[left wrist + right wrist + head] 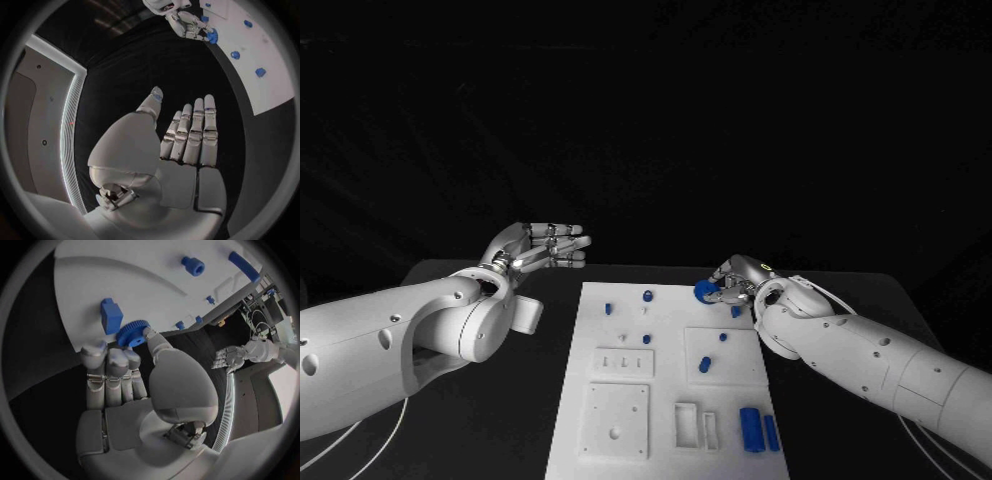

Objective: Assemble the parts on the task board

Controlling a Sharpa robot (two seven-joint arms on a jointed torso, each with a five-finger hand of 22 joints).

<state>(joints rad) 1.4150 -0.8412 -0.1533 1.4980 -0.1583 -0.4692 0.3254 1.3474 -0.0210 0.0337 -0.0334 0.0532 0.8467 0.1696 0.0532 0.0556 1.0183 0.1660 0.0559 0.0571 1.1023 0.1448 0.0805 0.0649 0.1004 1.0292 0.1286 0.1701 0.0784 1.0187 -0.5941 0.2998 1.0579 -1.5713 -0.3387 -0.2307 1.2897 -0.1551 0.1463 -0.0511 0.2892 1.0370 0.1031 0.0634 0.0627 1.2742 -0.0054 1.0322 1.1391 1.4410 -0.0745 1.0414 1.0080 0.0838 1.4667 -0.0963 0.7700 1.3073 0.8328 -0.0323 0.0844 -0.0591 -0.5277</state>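
Gear (132, 333) teeth visible beside right hand (119, 370) fingertips.

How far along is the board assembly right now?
Early, by the look of it. A few small blue pegs already stand upright on the task board. The right hand pinches a blue gear at the board's far edge. The left hand is open, off the board. Two blue cylinders lie unplaced.

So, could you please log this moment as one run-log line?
right hand: pinches blue gear at task board's far right edge | left hand: holds nothing, fingers straight, off the board's left | phase: gear not yet seated
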